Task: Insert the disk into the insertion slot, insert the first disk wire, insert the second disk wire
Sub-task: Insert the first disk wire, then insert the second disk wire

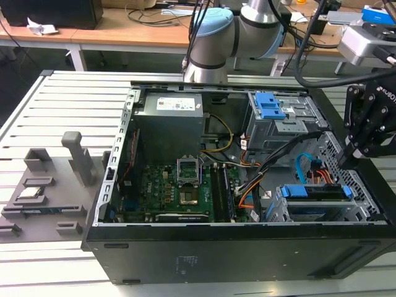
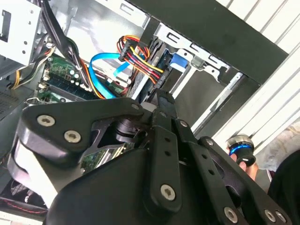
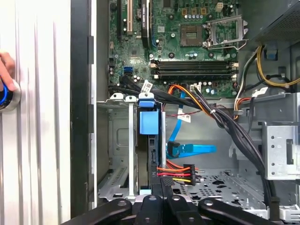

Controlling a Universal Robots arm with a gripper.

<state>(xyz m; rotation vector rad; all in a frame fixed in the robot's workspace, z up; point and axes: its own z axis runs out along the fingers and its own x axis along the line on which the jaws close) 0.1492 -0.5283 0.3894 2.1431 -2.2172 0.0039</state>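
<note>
Disk: silver hard drive in bright blue plastic carrier (image 1: 288, 191) is seated in grey perforated sheet-metal insertion slot (image 1: 278, 210), low at the exterior view's right; label hidden | Gripper: black gripper (image 3: 161, 185) is drawn closed, tips just beside red-orange-yellow wire plug (image 3: 187, 171); any pinch on it cannot be made out.

A pale slatted metal table (image 1: 62, 99) carries everything, its long ribs running across the exterior view. Directly on it stands an open black computer case (image 1: 235, 257). Just beside the case, at the exterior view's left, lies a grey fixture plate (image 1: 52, 207) with upright posts (image 1: 77, 158) — a small square chip (image 1: 31, 193) sits in one of its recesses.
</note>
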